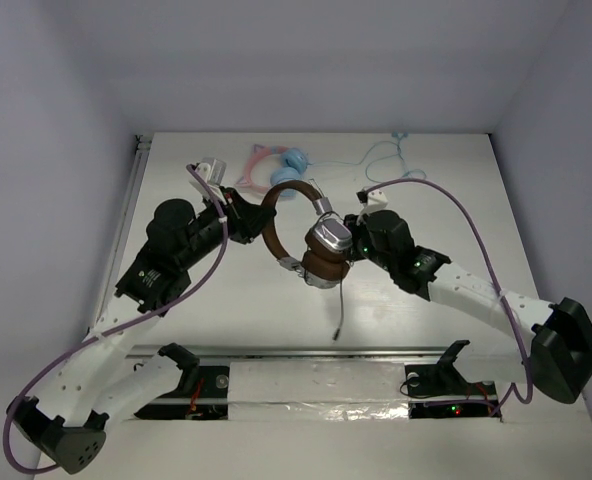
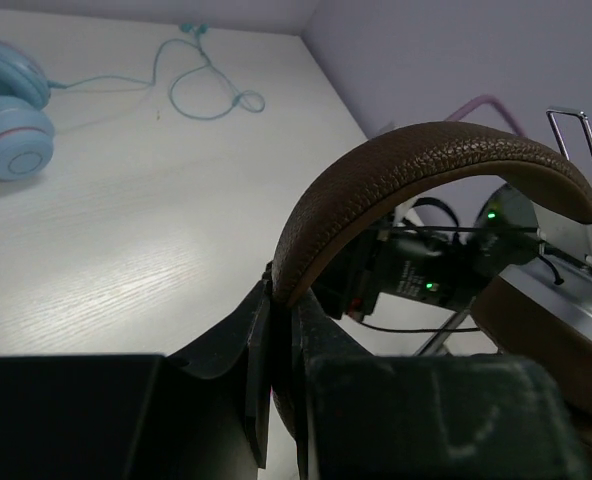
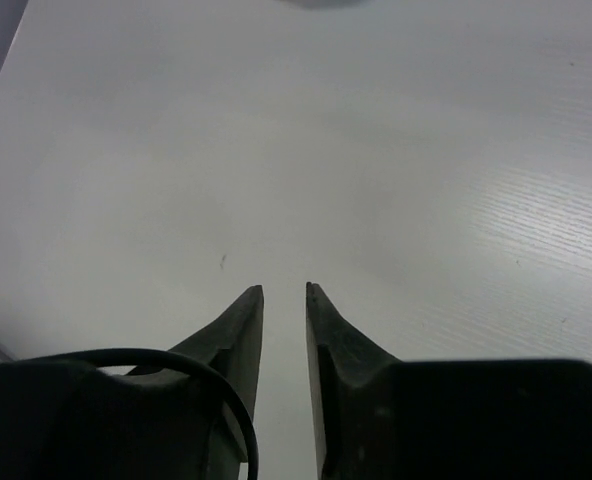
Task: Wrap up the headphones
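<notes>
Headphones [image 1: 324,250] held up between our arms, mid-wrap, we reckon: left gripper [image 2: 281,320] pinches the brown headband [image 2: 426,160], right gripper [image 3: 284,300] stands narrowly parted, holding nothing. Next that right one must catch the thin dangling cable [image 1: 342,305] and wind it.

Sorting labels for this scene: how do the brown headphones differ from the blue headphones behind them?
The brown headphones are gripped at the headband by the left gripper; the blue headphones lie untouched at the table's far edge. The brown pair has silver cups, the blue pair light blue cups and a pink band. The brown pair's black cable runs toward the near edge; the blue pair's pale cable lies in loops. Both are corded.
</notes>
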Action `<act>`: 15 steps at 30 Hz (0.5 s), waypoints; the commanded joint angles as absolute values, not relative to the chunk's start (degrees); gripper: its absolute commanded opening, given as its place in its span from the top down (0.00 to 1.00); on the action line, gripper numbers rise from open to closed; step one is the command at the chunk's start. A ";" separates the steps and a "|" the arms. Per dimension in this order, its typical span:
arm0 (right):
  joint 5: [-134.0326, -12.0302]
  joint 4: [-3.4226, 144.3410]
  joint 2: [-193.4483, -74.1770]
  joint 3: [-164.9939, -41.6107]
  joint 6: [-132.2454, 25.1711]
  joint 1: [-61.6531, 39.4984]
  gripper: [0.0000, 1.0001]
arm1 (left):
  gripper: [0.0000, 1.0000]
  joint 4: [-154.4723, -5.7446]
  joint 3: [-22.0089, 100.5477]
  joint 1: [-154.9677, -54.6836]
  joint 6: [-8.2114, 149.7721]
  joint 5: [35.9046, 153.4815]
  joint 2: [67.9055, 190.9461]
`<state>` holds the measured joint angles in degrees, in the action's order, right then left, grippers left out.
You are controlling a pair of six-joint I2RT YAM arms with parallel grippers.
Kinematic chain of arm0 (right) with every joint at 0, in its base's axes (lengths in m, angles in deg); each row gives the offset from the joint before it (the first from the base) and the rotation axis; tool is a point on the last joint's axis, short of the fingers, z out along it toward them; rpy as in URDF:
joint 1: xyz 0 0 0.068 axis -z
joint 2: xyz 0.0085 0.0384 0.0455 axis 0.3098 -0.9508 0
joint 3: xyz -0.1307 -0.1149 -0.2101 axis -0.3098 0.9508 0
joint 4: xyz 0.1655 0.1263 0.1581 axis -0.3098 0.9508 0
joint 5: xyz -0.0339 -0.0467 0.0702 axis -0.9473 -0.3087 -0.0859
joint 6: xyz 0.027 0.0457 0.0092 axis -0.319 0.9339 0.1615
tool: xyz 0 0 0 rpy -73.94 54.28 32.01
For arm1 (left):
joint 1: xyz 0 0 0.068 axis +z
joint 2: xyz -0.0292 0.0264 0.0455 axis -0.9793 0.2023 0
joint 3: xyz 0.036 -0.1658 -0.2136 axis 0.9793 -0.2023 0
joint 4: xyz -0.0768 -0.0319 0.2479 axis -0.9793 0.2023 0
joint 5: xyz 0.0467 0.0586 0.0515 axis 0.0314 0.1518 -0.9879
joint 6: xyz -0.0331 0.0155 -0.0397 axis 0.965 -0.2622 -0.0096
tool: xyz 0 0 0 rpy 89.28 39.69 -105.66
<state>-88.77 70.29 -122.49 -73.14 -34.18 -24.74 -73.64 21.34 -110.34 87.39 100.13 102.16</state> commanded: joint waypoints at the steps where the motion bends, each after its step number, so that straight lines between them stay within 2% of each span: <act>1: -90.52 65.65 -122.96 -72.41 -32.40 -22.56 0.68 | 1.00 -82.05 26.43 -110.05 92.07 103.14 99.81; 5: -92.44 64.94 -121.90 -72.05 -32.93 -22.03 0.59 | 1.00 -80.13 25.99 -110.05 91.99 99.72 99.46; 8: -94.55 66.78 -121.29 -72.32 -33.19 -19.06 0.62 | 1.00 -78.36 27.13 -110.05 90.05 94.52 98.32; 15: -86.04 67.83 -124.71 -72.05 -33.55 -18.51 0.66 | 1.00 -80.28 29.41 -109.53 92.59 98.30 101.21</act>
<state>-89.56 68.54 -123.28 -72.55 -33.13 -18.44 -73.97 26.12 -110.05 89.46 96.98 100.98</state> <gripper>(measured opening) 0.343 0.051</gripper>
